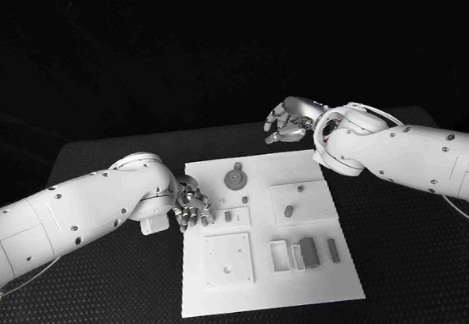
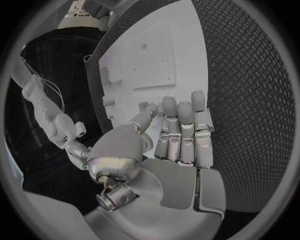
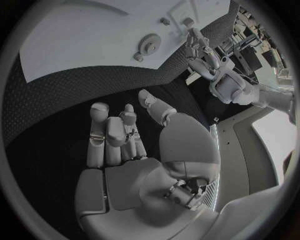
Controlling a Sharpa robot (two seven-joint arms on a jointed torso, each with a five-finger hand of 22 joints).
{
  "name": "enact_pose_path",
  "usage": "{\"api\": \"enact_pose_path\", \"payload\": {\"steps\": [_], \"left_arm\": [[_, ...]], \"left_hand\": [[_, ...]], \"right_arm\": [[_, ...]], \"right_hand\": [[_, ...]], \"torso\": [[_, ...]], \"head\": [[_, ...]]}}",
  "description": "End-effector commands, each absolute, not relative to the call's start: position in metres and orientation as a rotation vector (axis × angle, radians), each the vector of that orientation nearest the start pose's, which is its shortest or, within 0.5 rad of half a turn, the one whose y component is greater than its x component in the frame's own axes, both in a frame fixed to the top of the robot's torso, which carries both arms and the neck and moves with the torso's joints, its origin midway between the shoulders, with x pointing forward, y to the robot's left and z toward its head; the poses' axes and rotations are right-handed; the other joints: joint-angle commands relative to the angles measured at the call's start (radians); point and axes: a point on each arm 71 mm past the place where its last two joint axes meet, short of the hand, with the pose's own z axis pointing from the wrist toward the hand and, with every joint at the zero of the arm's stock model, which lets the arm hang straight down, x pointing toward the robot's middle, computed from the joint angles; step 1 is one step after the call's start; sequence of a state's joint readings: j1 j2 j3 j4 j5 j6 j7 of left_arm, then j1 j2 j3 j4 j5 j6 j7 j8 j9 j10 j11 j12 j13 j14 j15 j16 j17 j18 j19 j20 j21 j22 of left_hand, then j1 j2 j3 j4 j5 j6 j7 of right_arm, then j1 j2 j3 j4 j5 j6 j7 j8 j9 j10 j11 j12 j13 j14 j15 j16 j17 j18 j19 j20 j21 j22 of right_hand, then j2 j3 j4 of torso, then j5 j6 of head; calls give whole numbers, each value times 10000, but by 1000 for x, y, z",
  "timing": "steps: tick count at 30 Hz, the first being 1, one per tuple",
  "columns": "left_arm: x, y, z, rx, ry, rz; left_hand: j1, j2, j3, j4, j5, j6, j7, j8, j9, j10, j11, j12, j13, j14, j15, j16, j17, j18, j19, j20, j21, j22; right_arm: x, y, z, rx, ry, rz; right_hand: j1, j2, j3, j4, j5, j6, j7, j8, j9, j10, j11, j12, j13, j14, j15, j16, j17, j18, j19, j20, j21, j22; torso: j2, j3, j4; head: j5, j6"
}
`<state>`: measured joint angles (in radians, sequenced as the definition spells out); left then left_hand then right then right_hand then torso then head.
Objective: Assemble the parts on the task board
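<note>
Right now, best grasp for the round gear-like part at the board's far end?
Probably pinch the gear-like part across its rim from straight above: it lies flat on the task board, so only the edge offers purchase. The right hand hovers closest, empty.

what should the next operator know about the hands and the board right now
Left hand: nearly closed, holds nothing, fingers over the left edge of the task board.
Right hand: holds nothing, fingers loosely curled, above the table beyond the board's far right corner.
Parts: round gear-like part near the far end, small pieces mid-board, upright blocks near the front right.
Done: no part in hand; I can't tell what is already seated.
Left: pick up and fit the loose parts.
</note>
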<state>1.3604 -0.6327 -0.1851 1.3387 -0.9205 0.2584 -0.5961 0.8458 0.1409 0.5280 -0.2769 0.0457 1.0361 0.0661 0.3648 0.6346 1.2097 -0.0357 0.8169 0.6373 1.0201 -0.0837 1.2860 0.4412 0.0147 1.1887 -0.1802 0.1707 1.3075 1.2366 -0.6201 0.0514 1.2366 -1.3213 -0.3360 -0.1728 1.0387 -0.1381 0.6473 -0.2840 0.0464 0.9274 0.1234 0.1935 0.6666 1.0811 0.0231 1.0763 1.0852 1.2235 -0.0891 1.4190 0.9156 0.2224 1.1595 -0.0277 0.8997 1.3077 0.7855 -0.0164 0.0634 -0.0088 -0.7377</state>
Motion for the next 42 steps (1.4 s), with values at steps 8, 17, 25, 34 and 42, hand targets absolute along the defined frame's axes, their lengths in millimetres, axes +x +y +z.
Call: {"api": "enact_pose_path", "payload": {"steps": [8,17,25,34,42], "left_arm": [[510,167,-216,-717,24400,-2689],[509,165,-218,-595,24447,-2630],[508,163,-221,-483,24497,-2579],[507,163,-223,-193,24579,-2356],[508,163,-223,-223,24545,-2311]], "left_hand": [[-36,57,-3,-37,28,115,29,46,8,27,-45,82,9,88,-49,60,-11,-147,114,9,-10,111],[-172,2,-52,61,28,152,23,26,10,28,-51,90,4,96,-62,67,-24,-147,127,6,-23,122],[-209,-16,-58,94,27,164,19,16,11,30,-55,95,3,99,-67,71,-30,-146,135,1,-28,127],[-212,-69,-51,88,28,172,13,3,13,34,-61,102,1,104,-74,77,-35,-146,141,-11,-34,134],[-209,-160,-39,74,27,177,14,-21,14,31,-61,105,-4,104,-81,80,-47,-147,148,-16,-44,144]], "right_arm": [[554,-176,-153,714,15986,6088],[554,-176,-153,619,15975,6050],[554,-176,-153,635,15994,6054],[553,-177,-154,644,16012,6046],[553,-177,-154,647,16019,6047]], "right_hand": [[-22,121,-46,-31,39,3,69,31,-16,-27,-57,35,-18,-26,-13,22,-9,394,-53,-17,-9,181],[-28,115,-50,-30,39,3,69,31,-16,-29,-57,35,-20,-28,-12,21,-10,394,-55,-16,-10,181],[-32,114,-52,-29,39,4,69,31,-16,-30,-57,35,-21,-29,-12,20,-11,394,-57,-15,-11,180],[-35,117,-52,-27,39,5,69,31,-17,-30,-57,35,-22,-30,-12,19,-12,394,-58,-15,-12,180],[-37,120,-52,-26,39,8,68,32,-17,-31,-57,36,-23,-32,-12,19,-13,394,-59,-14,-13,179]], "torso": [[0,-7,-2],[-1,-1,4],[-1,3,-3],[-1,4,-2],[-3,1,7]], "head": [[-29,-14],[-46,-35],[-60,-58],[-78,-70],[-80,-81]]}}
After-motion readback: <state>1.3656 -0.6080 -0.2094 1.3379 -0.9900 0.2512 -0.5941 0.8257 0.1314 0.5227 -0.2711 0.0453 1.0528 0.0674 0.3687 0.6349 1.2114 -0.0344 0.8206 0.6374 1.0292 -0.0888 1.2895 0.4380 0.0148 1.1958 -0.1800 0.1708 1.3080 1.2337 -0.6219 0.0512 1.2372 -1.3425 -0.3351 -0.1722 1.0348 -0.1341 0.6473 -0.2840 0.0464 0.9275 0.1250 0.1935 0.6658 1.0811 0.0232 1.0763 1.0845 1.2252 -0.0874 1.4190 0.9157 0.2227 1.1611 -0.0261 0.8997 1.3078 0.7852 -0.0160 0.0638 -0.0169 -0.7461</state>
